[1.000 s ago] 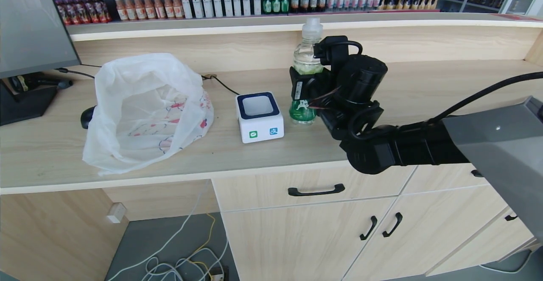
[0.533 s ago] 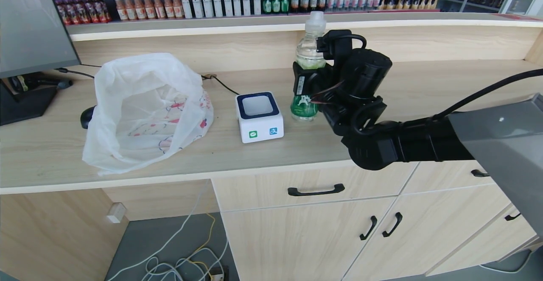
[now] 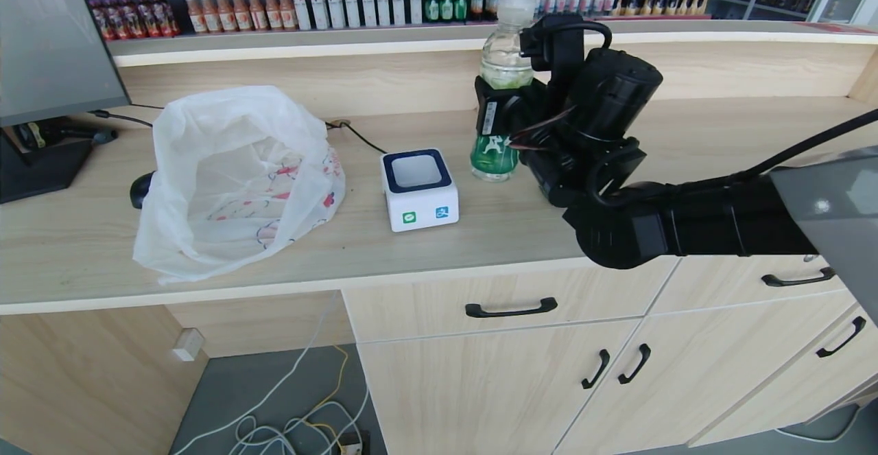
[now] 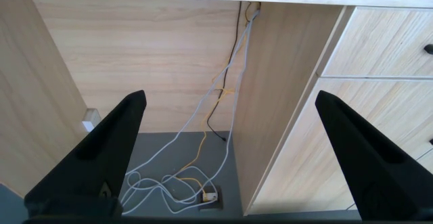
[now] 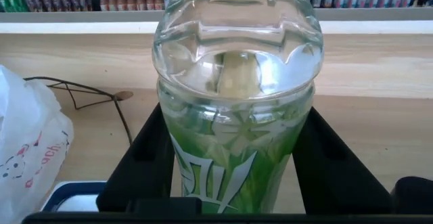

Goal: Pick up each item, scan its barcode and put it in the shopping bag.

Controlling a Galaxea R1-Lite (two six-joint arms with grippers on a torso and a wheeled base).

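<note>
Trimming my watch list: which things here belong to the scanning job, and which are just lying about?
Job: clear green-labelled plastic bottle in the right gripper; white square scanner box; white plastic shopping bag.
Lying about: black mouse; grey monitor; shelved drink bottles; floor cables.

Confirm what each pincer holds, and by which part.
Right pincer is shut on the bottle, gripping its green-labelled body below the clear shoulder. Left pincer is open, holding nothing.

A light wooden counter (image 3: 425, 249) runs across the middle of the frame. A white plastic bag (image 3: 233, 180) stands open at centre left, and a small white scanner (image 3: 419, 189) sits just right of it. A thin black cable (image 3: 357, 136) trails behind both. A monitor stand (image 3: 34, 163) rests at far left.
</note>
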